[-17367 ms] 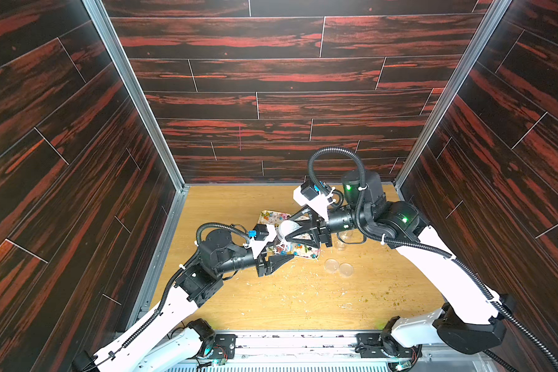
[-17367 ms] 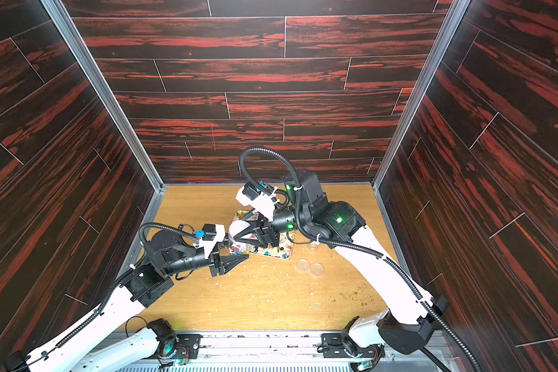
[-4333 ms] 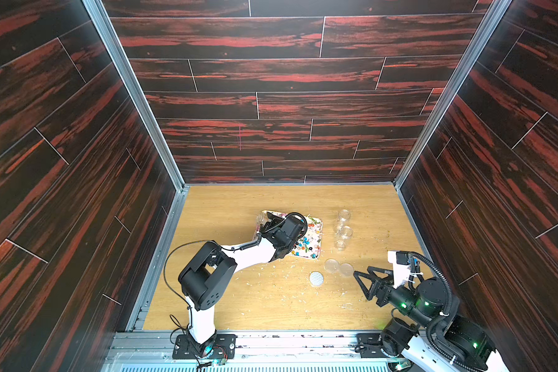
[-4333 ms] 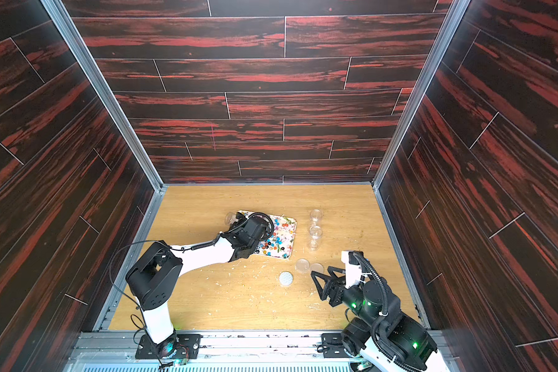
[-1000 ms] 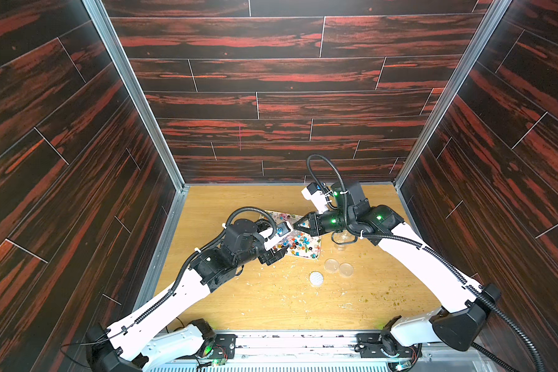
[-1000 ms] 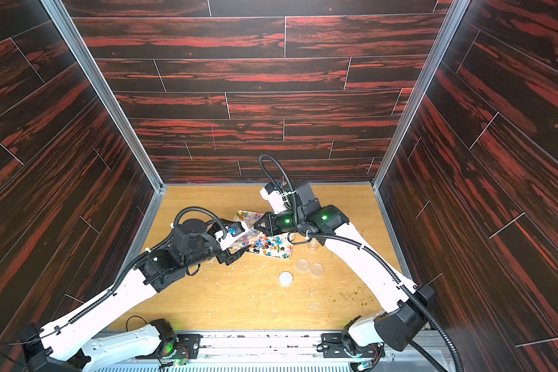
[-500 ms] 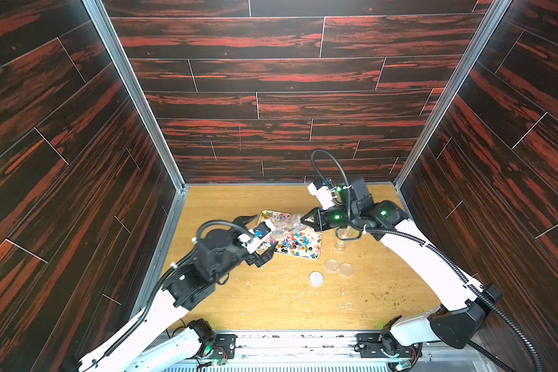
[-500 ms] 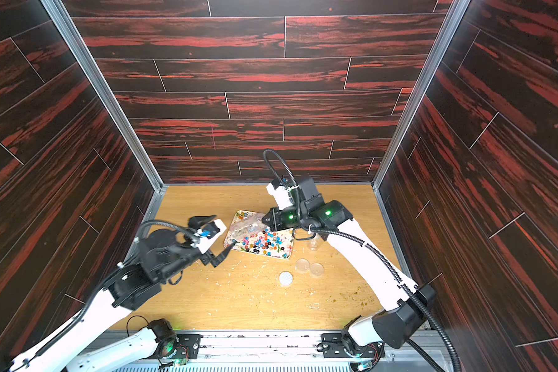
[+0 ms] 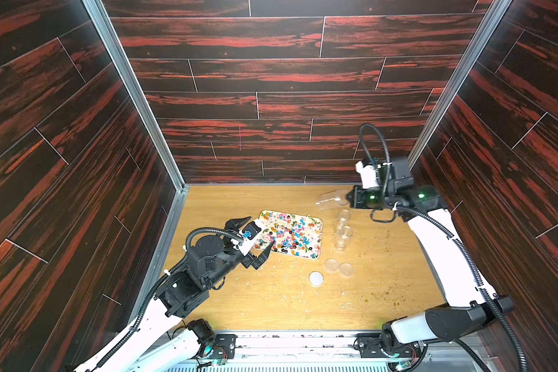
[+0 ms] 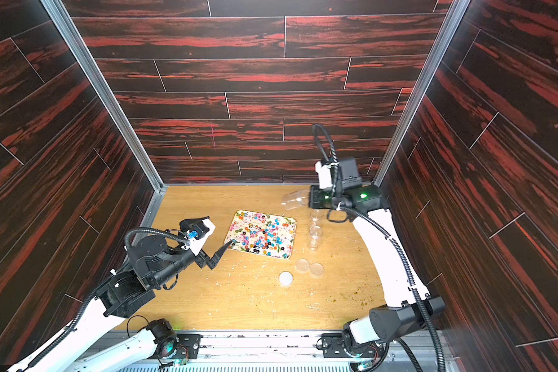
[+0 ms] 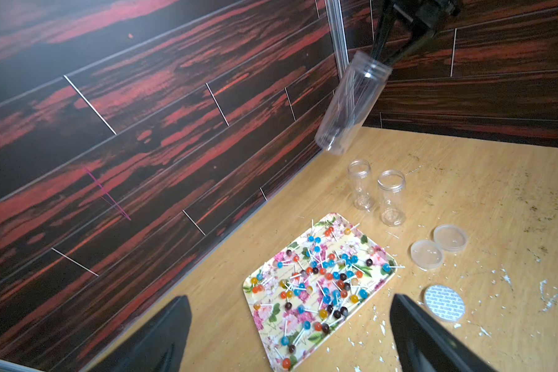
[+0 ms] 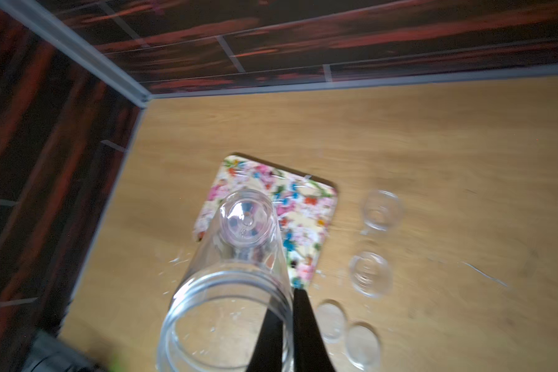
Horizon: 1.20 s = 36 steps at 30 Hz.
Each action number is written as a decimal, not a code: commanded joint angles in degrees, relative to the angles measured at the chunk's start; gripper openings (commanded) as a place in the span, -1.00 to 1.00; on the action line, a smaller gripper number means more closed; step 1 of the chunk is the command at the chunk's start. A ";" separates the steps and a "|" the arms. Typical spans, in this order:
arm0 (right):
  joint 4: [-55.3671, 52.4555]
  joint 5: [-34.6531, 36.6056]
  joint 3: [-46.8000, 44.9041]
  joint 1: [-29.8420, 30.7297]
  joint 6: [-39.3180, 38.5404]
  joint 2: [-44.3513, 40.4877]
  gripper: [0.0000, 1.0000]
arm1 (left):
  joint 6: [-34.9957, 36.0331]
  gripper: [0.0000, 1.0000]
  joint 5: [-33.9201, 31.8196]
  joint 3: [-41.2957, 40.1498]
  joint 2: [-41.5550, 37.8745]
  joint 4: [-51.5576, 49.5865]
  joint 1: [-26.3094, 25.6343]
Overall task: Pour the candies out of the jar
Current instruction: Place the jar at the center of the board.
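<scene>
Wooden table [image 11: 496, 180], glossy multicoloured stick candies [image 11: 327, 278]

Wooden table [image 9: 271, 306] walled by dark panels [image 9: 271, 128] on three sides. A flowered tray [image 11: 261, 319] fills the middle. Two upright jars [image 9: 342, 238] stand just beside its right edge, three lids [image 9: 331, 266] near them. A tilted jar [image 9: 331, 199] hangs above the back. The front strip lies open.

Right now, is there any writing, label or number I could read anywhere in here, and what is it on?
No text here is readable.
White lid: rows of tiny grey marks, too blurred to read.
Flowered tray: only a printed pattern, no clear words.
</scene>
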 commanded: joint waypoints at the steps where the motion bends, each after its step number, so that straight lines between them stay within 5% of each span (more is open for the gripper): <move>1: -6.84 6.12 1.71 -2.85 -2.23 -0.58 -1.00 | -1.73 0.99 0.98 -0.98 -1.03 1.00 0.14; 14: -9.91 13.20 -2.49 -11.28 -6.15 6.64 -1.00 | -3.30 0.99 2.04 -2.57 -1.73 1.64 0.20; 36: -7.32 14.94 -2.46 -12.12 -6.78 25.87 -0.98 | -4.28 0.99 1.11 -4.24 -3.14 1.99 0.14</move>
